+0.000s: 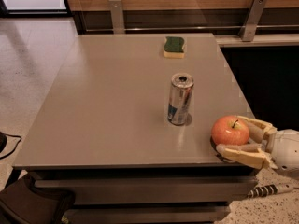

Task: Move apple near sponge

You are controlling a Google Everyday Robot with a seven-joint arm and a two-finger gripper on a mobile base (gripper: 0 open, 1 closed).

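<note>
The red-orange apple sits at the table's front right corner. My gripper reaches in from the right, and its pale fingers clasp the apple, one behind it and one in front. The apple still rests on the table. The sponge, dark green over pale yellow foam, lies at the far edge of the table, well beyond the apple and a little to the left.
A silver and blue drink can stands upright mid-table, between the apple and the sponge. The grey table drops off just right of the apple. A wooden wall with metal posts runs along the far side.
</note>
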